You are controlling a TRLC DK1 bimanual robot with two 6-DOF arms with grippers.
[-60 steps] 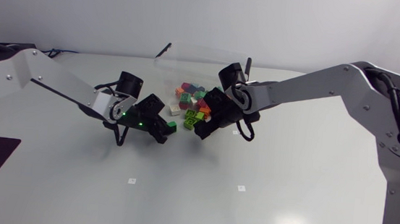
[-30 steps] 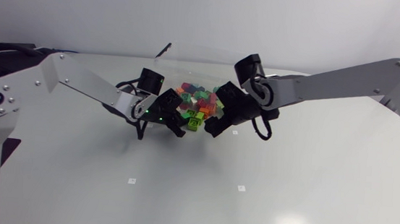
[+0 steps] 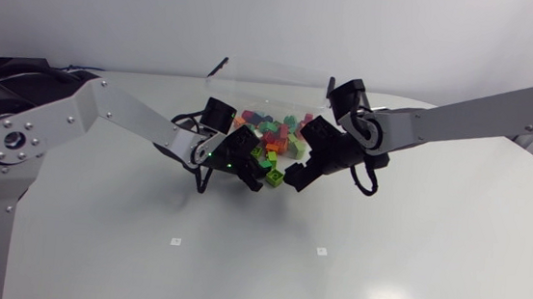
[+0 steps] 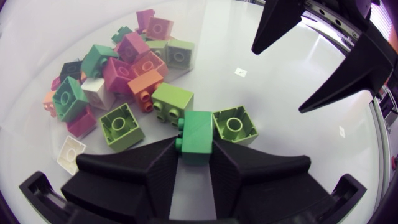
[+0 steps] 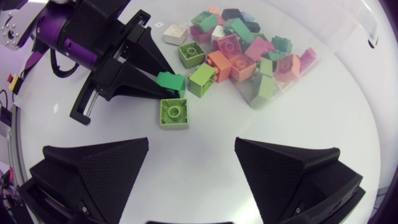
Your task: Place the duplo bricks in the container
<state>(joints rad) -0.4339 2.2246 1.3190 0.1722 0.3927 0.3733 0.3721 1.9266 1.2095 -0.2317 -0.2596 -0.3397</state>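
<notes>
Left gripper, clamping green brick, now up against brick pile; right gripper spread wide, empty, alongside. Drop-off looks near.

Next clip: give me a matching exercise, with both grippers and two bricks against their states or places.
1. left gripper
2. right gripper
3. lone lime brick
4. white brick

A. open, nothing between its fingers
B. on the table, between both grippers
C. at the outer edge of the brick pile
D. shut on the dark green brick

Pairs: 1-D, 2-A, 3-B, 4-C
</notes>
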